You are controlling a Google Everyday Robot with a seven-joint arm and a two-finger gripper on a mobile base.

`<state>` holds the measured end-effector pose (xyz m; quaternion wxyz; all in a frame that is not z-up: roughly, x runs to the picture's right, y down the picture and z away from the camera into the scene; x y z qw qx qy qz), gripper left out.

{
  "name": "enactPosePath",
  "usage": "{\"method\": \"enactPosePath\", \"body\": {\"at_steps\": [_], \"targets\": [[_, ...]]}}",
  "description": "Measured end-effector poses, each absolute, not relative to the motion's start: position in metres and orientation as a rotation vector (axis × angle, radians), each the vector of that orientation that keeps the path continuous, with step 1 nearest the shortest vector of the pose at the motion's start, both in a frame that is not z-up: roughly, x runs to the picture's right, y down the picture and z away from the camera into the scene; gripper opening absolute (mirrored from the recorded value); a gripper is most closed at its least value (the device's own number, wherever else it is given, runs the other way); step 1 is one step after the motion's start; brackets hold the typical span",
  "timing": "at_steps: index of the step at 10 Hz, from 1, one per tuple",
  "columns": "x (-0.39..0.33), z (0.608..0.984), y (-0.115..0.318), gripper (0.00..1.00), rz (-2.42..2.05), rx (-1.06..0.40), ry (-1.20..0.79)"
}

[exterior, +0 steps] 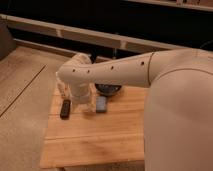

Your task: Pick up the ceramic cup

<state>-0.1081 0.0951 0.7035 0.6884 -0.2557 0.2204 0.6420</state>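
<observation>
Jaws between black bar (65,108), blue block (101,104), bowl (109,90) behind

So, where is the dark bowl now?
In the camera view the bowl sits near the table's far edge, just behind the blue block; the gripper hangs left of it, between the block and the black remote.

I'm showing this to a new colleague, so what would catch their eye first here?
The big white arm sweeps in from the right over the wooden table. Its tool points down at the table's back left part, between a flat black object and a blue-grey block. A dark bowl peeks out just behind the arm.
</observation>
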Motion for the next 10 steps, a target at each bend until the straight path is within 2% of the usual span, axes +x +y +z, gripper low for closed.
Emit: {"method": "enactPosePath", "body": {"at_steps": [4, 8, 10], "targets": [[-0.108, 0.686, 0.013, 0.65, 1.408, -0.444, 0.144], [-0.11, 0.679, 0.004, 0.65, 1.381, -0.425, 0.088], [-0.104, 0.691, 0.007, 0.65, 1.39, -0.427, 0.122]]}}
